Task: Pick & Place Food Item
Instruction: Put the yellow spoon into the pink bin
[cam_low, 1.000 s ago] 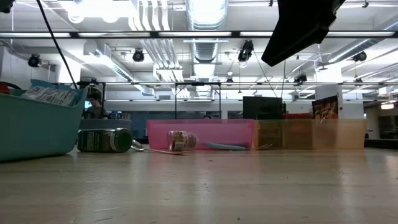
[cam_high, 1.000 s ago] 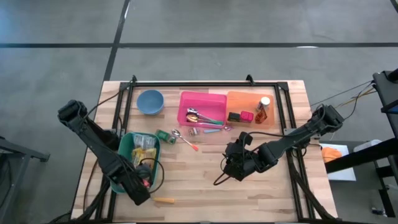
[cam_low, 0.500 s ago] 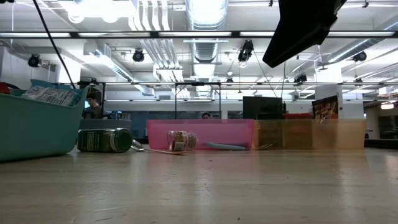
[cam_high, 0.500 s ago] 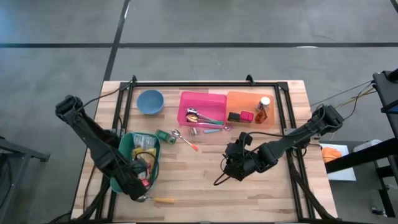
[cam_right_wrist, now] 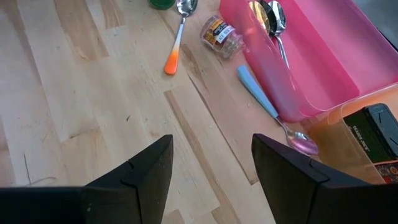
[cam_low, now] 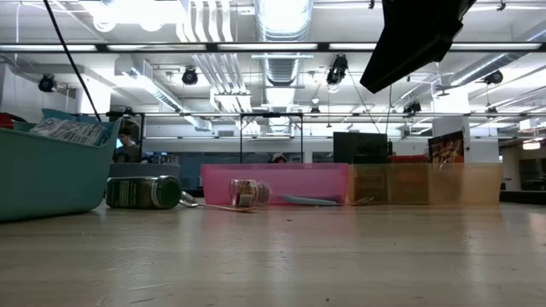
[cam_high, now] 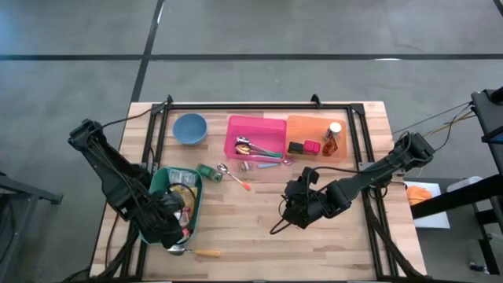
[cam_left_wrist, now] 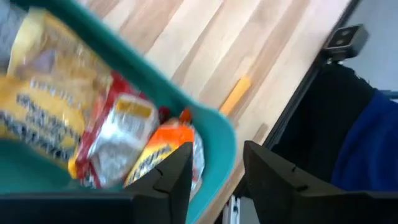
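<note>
- Left gripper (cam_high: 174,222) sits over the near end of the teal bin (cam_high: 159,187) at the counter's (cam_high: 251,228) left side; its dark fingers (cam_left_wrist: 166,177) stand apart with a gap between them, nothing held.
- The teal bin holds snack packets: yellow bags (cam_left_wrist: 43,93) with blurred dark lettering I can't read, a red-and-silver packet (cam_left_wrist: 118,134), and an orange packet (cam_left_wrist: 165,146) by the rim.
- A spoon with an orange-yellow handle (cam_high: 207,252) lies on the wood just outside the bin's near end.
- Right gripper (cam_high: 296,206) hovers over bare wood mid-counter, fingers (cam_right_wrist: 140,177) parted and empty.
- Pink bin (cam_high: 256,126) at the back centre holds spoons (cam_high: 245,144); an orange tray (cam_high: 310,126) touches its right side and carries a small bottle (cam_high: 332,137) and dark boxes (cam_high: 296,147), labels too small to read.
- Small spice jar (cam_right_wrist: 221,32) lies on its side just beside the pink bin, orange label, writing unreadable.
- Orange-handled spoon (cam_right_wrist: 177,34) and blue-handled spoon (cam_right_wrist: 267,106) lie on the wood near it.
- Green can (cam_low: 143,192) lies on its side next to the teal bin.
- Blue bowl (cam_high: 189,128) at back left.
</note>
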`<state>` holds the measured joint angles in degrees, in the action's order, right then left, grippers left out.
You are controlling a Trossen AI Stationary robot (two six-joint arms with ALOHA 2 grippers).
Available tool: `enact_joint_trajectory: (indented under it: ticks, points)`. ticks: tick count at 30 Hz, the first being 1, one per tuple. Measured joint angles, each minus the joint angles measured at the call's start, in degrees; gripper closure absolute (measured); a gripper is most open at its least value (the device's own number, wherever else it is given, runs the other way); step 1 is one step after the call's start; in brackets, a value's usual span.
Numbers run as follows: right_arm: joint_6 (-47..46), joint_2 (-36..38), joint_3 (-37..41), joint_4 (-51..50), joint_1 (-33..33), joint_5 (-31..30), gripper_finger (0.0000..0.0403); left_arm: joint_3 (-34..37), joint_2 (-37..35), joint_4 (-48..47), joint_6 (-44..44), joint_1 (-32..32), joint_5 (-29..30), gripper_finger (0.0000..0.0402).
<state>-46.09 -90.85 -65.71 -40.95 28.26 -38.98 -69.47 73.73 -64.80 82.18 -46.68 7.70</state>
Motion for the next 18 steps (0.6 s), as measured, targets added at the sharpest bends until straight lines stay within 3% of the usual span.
enact_joint_trajectory:
  ticks: [6,12,18]
  points:
    - [0.0,0.0,1.0,1.4,0.0,0.3,0.0186,-2.5,5.4,0.5,-5.3,0.0,-0.1,0.0295]
    - [0.0,0.0,1.8,2.7,0.0,0.6,0.0186,-7.6,13.0,0.5,-11.2,0.3,-3.8,0.0299]
    - [0.1,0.0,1.7,2.8,0.0,2.0,0.0186,-14.7,20.9,0.5,-26.3,0.3,-4.2,0.0299]
